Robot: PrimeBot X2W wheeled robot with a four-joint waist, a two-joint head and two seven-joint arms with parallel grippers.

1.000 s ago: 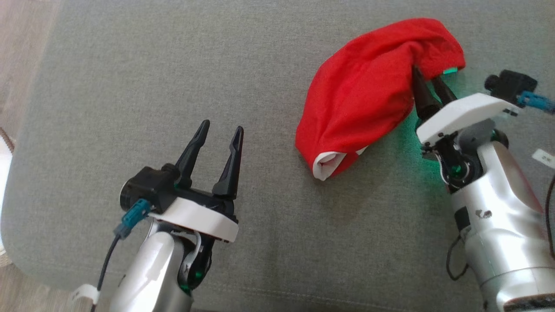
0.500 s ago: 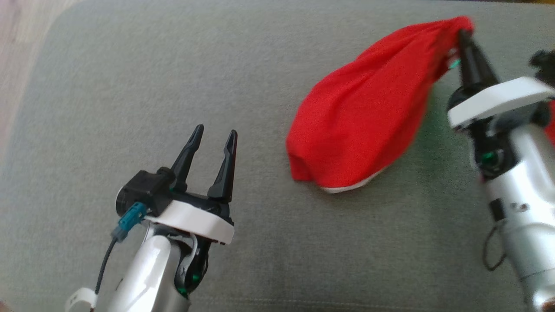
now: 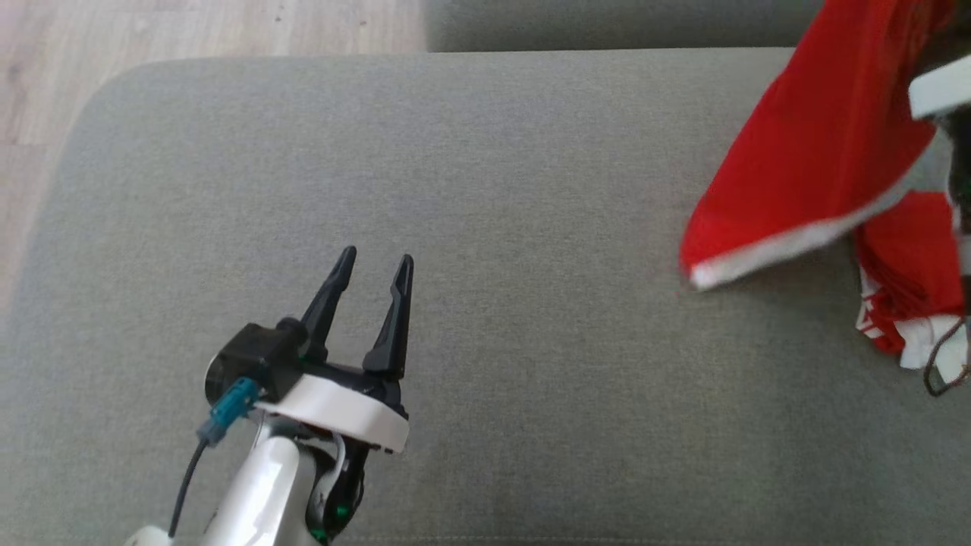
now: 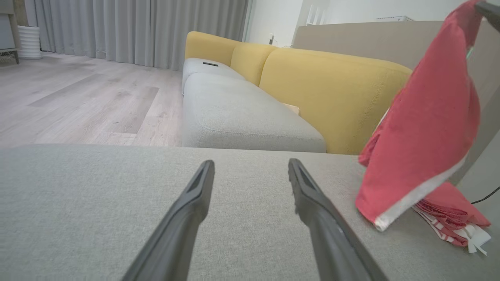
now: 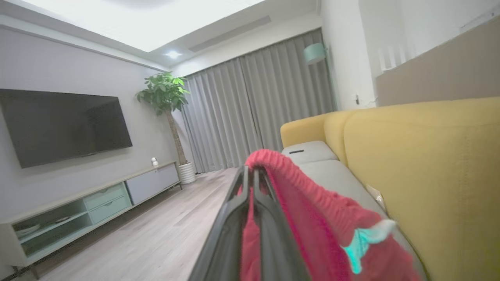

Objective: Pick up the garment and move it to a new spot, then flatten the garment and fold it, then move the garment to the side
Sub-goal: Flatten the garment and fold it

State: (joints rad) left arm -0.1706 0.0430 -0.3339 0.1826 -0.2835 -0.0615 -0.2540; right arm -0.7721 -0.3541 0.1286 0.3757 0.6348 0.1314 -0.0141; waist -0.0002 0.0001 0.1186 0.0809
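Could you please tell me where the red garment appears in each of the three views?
Head view: the red garment hangs along the right edge, from the top corner down.
Left wrist view: it hangs at the right side.
Right wrist view: it is at bottom centre, pinched in the right gripper.
Shared landmark: the wooden floor.
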